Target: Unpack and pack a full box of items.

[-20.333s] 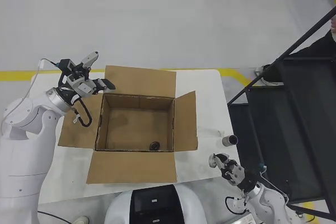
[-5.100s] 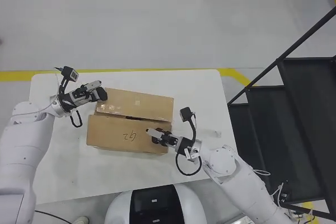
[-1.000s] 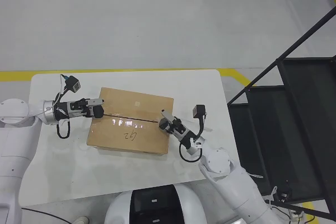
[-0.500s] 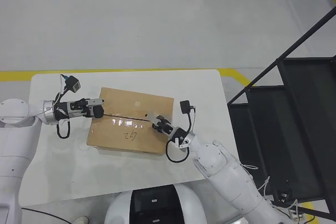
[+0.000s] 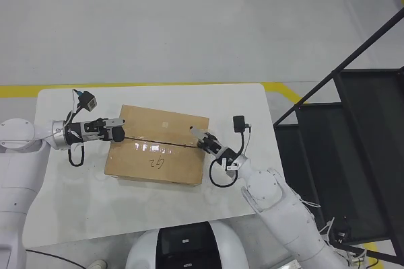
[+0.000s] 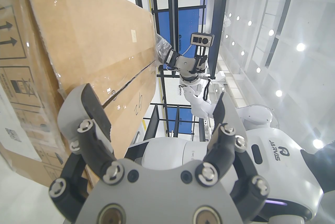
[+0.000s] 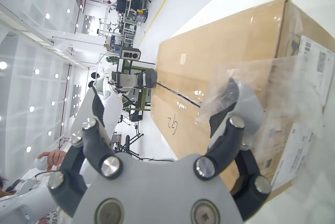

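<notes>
Box: the cardboard box [image 5: 158, 144] sits closed in the middle of the worktop [image 5: 236, 107]. Both long flaps are down, and the nearer one carries a handwritten mark.
Seam: the seam [image 5: 155, 142] between the flaps runs the length of the lid under a glossy strip of clear tape [image 7: 261, 83].
Left end effector: the left end effector [image 6: 157, 102] is at the seam's left end with its fingers spread and nothing between them. One pad rests against the lid edge there.
Right end effector: the right end effector [image 7: 162, 96] is at the seam's right end, fingers apart and holding nothing. A loose, crinkled tail of the tape is draped over one fingertip and hangs by the box's end wall.
Step in hand: probably the lid stage, with the tape being worked at the right end. I cannot tell whether the tail is being pressed down or peeled up.
Next move: the left side should steady the box. The right needs a firm pinch or a firm press on the thin film, which may cling to the pad or tear.
Worktop: white and rectangular, with bare margins all round the box.
Room: pale floor with a yellow line [image 5: 13, 90] beyond the far edge, and a black metal stair frame [image 5: 350, 114] off to the right.
</notes>
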`<state>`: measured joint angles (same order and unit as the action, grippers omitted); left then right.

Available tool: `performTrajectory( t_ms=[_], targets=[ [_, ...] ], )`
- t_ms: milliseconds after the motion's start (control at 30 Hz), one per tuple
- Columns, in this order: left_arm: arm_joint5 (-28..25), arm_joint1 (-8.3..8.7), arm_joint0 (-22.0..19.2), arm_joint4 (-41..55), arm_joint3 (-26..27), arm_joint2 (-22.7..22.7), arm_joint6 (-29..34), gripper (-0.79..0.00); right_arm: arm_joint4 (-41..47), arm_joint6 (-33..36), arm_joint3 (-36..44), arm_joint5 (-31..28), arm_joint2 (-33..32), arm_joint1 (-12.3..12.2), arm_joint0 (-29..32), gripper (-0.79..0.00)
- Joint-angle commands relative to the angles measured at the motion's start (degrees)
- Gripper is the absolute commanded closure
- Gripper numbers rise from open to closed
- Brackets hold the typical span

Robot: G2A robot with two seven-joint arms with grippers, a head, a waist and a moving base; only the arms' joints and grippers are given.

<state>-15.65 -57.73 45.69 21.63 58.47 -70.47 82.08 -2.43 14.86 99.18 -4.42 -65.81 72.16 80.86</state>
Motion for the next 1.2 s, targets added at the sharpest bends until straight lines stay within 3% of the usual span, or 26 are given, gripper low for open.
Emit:
performTrajectory(
  t_ms=[0, 400, 1167],
  targets=[
    [0.0, 0.00, 0.0, 0.0, 0.0, 0.0, 0.0, -0.785, 0.7, -0.4, -0.2, 0.0, -0.3, 0.1, -0.3, -0.785],
    [0.0, 0.00, 0.0, 0.0, 0.0, 0.0, 0.0, -0.785, 3.9, -6.0, -0.8, -1.1, -2.5, 0.8, -2.9, -0.785],
    [0.0, 0.00, 0.0, 0.0, 0.0, 0.0, 0.0, -0.785, -3.0, 3.6, 11.0, 2.3, -14.4, -1.7, 7.6, -0.785]
  ],
)
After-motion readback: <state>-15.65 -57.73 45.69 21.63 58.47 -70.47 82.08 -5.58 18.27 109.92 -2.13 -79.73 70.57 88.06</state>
